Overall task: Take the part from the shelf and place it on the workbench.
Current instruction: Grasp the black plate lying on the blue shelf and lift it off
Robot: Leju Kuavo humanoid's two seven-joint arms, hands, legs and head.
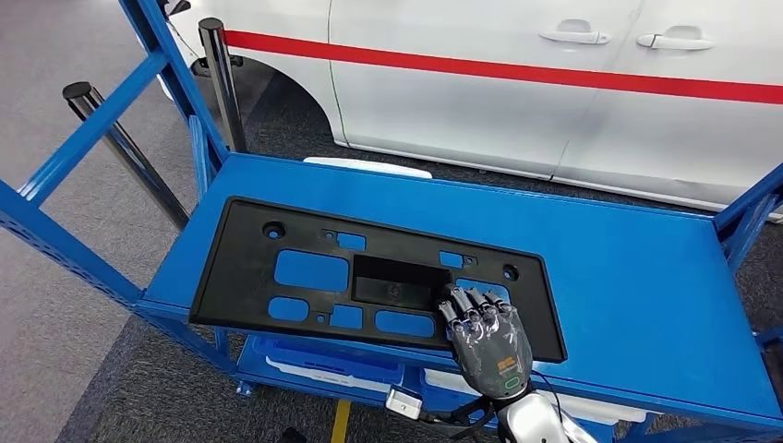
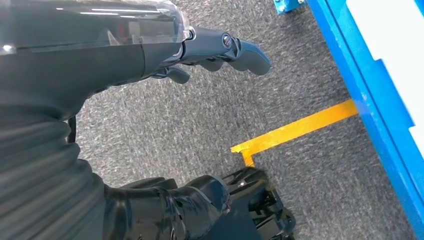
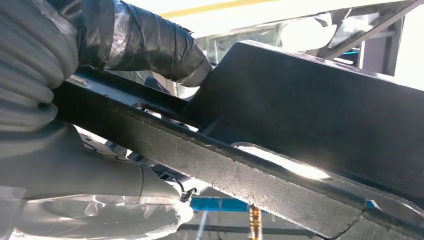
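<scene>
A flat black plastic part (image 1: pixel 240 268) with several cutouts is held above the blue shelf top (image 1: pixel 637 295). My right hand (image 1: pixel 485 337) grips its near edge right of the middle, fingers lying over the top face. In the right wrist view the part (image 3: pixel 310 115) sits clamped between the dark taped thumb (image 3: pixel 145 42) on one face and the grey fingers (image 3: pixel 75 170) on the other, seen from beneath. My left hand (image 2: pixel 125 45) hangs over the grey carpet with its fingers (image 2: pixel 240 47) stretched out and nothing in them.
A white car (image 1: pixel 517 83) with a red stripe stands close behind the shelf. Blue frame bars (image 1: pixel 83 138) rise at the left and black posts (image 1: pixel 222 83) stand beyond. A lower shelf level (image 1: pixel 323 369) holds white items. Yellow floor tape (image 2: pixel 300 130) runs beside the blue shelf edge (image 2: pixel 370 100).
</scene>
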